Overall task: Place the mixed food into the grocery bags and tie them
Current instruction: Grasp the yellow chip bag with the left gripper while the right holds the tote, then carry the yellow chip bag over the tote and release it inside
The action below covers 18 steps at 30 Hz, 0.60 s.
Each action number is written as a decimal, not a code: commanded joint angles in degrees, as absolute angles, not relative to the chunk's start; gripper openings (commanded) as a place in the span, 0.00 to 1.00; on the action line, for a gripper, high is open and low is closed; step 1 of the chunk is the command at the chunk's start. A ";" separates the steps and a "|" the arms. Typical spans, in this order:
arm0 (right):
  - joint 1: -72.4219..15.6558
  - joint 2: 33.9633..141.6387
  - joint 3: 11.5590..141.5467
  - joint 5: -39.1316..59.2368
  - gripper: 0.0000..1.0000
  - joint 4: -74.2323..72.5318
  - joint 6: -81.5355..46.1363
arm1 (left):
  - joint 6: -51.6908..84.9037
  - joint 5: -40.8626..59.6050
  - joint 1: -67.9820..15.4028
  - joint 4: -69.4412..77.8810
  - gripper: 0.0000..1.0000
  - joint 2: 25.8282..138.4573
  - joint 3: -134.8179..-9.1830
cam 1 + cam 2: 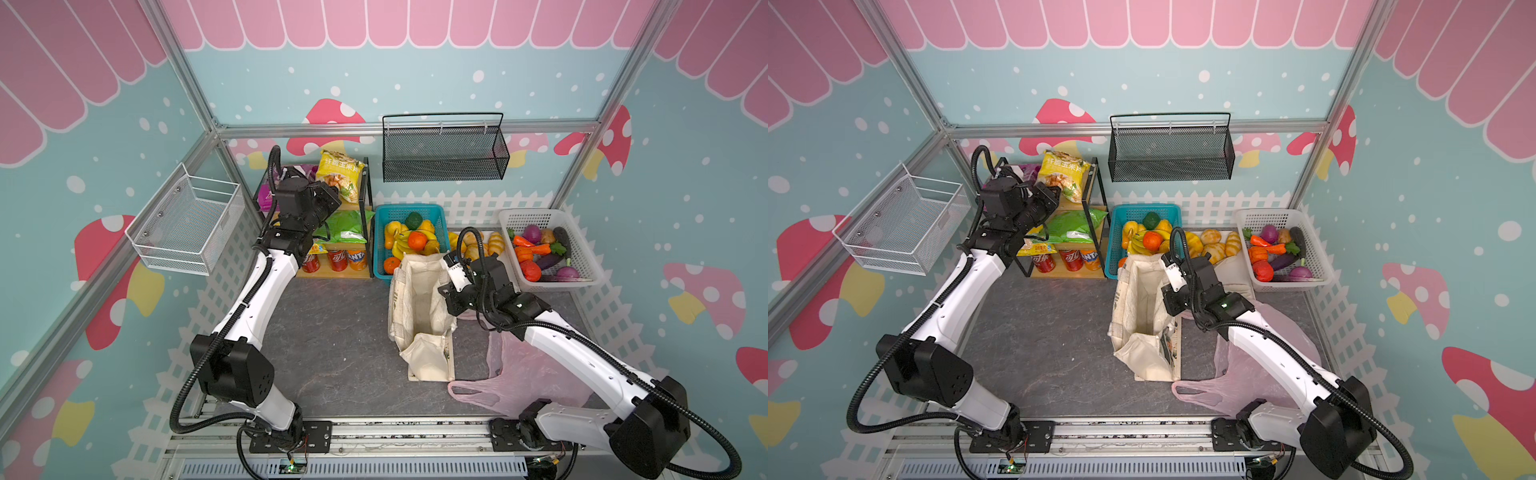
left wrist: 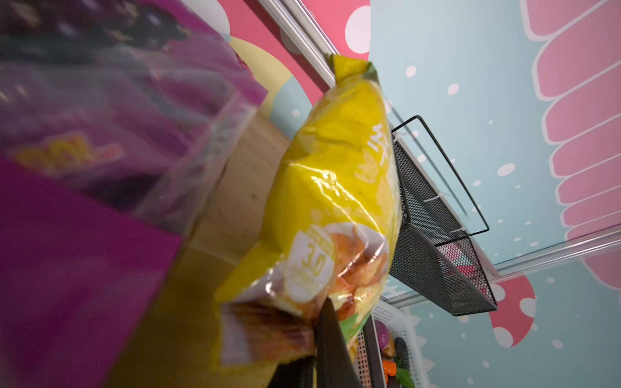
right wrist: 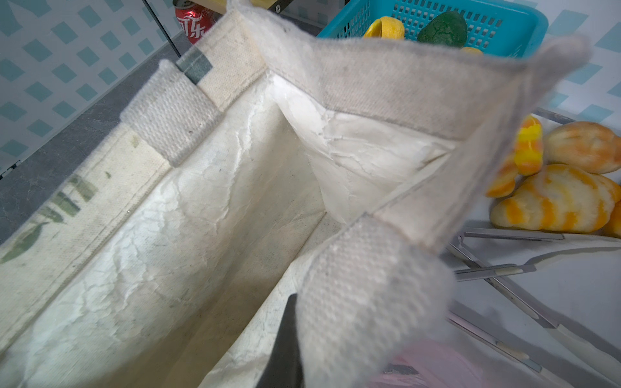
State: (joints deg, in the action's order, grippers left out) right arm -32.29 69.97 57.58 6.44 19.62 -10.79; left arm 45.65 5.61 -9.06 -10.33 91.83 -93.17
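Stock as I see it from my desk. One dark grey stone-pattern table (image 1: pixel 332 332). Back left on it: black-framed wooden tiered shelf (image 1: pixel 332 275); top board, pale yellow snack packet (image 1: pixel 338 176); bottom board, three soda cans (image 1: pixel 336 259). Back middle: teal plastic lattice basket (image 1: pixel 409 208). Back right: white plastic lattice basket (image 1: pixel 530 214). Between them: white tray (image 1: pixel 1235 270). Centre: cream canvas tote (image 1: pixel 419 291), upright, mouth open. Front right: thin translucent pink plastic carrier (image 1: pixel 519 374), lying flat.
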 commanded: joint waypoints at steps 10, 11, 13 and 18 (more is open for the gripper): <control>-31.85 67.20 56.17 1.40 0.00 14.22 -13.40 | 39.64 6.44 -9.89 -6.19 0.00 83.46 -94.22; -31.77 67.11 56.16 1.31 0.00 14.01 -13.61 | 38.49 6.27 -10.38 -7.13 0.00 82.02 -93.40; -31.49 66.89 56.01 1.81 0.00 13.41 -14.04 | 34.66 5.15 -12.22 -10.37 0.00 77.76 -91.18; -30.39 65.47 54.74 5.09 0.00 10.34 -15.14 | 25.58 -0.40 -21.65 -18.32 0.00 67.02 -84.01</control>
State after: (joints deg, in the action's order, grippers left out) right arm -31.44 67.99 55.16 4.62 17.65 -14.02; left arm 32.67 3.07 -17.78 -12.16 70.89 -87.35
